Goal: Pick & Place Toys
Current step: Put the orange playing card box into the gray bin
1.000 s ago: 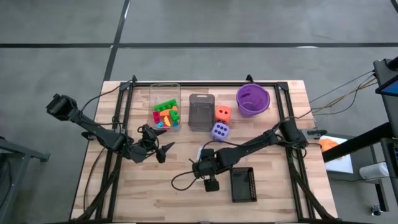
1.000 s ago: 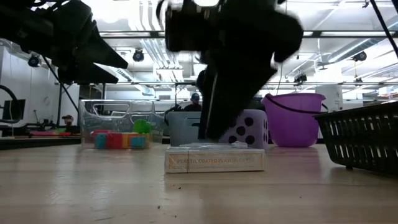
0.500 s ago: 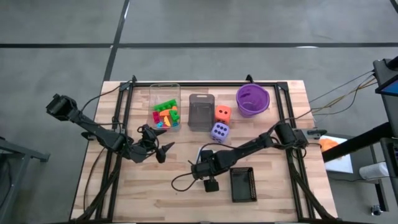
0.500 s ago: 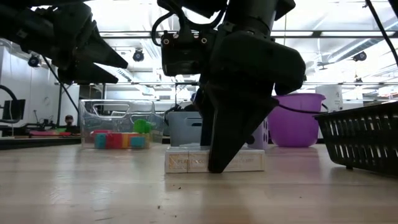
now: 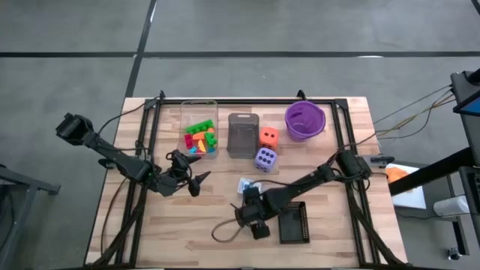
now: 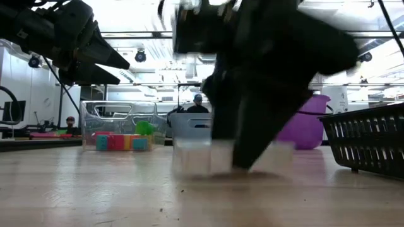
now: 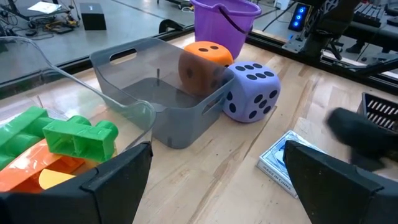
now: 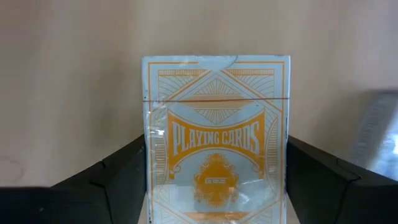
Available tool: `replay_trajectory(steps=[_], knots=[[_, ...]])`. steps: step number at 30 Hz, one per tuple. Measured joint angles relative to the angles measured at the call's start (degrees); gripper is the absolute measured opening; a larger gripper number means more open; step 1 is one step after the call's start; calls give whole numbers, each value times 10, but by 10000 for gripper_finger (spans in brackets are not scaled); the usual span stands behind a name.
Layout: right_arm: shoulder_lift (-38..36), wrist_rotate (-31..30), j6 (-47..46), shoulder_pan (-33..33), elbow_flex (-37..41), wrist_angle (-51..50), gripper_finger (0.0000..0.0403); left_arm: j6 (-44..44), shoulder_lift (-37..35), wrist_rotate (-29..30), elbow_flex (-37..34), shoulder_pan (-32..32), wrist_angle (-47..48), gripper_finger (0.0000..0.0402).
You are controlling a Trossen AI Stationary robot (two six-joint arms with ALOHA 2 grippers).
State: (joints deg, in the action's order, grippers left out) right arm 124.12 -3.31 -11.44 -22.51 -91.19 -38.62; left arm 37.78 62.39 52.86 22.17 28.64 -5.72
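Observation:
My right gripper (image 5: 251,217) is shut on a white card pack with orange print (image 8: 217,137), near the table's front middle, beside the black basket (image 5: 293,222). A second, white-and-blue card pack (image 5: 245,185) lies flat on the table just beyond it and also shows in the left wrist view (image 7: 283,165). The purple die (image 5: 265,158) and the orange die (image 5: 269,136) stand by the grey bin (image 5: 241,135). Coloured bricks (image 5: 199,139) lie in the clear bin. My left gripper (image 5: 199,182) is open and empty, held above the table's left middle. My right gripper pinches the pack's two long sides (image 8: 150,186) between its two fingers, at the pack's near part. The fingers come from above, pointing down. The pack's printed face is up. The low view is blurred, so I cannot tell whether the pack is clear of the table.
A purple bowl (image 5: 304,120) stands at the far right. The clear bin (image 5: 199,112) and the grey bin stand side by side at the far middle. The black basket sits right beside my right gripper. Bare wood lies at the near left.
My right gripper has gone toward the table's near edge, taking the orange-printed card pack with it. The white-and-blue pack has stayed where it was.

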Motion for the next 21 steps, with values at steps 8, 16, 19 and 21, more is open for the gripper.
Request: replay_trajectory(steps=[8, 16, 19, 21], knots=[[-74, -33, 57, -29, 14, 94, 300, 0, 0, 0, 0, 0, 0, 367], [-154, -10, 100, -43, 206, 513, 300, 0, 0, 0, 0, 0, 0, 367], [-176, -9, 101, -37, 306, 664, 300, 0, 0, 0, 0, 0, 0, 367], [-203, -20, 97, -28, 352, 710, 300, 0, 0, 0, 0, 0, 0, 367]])
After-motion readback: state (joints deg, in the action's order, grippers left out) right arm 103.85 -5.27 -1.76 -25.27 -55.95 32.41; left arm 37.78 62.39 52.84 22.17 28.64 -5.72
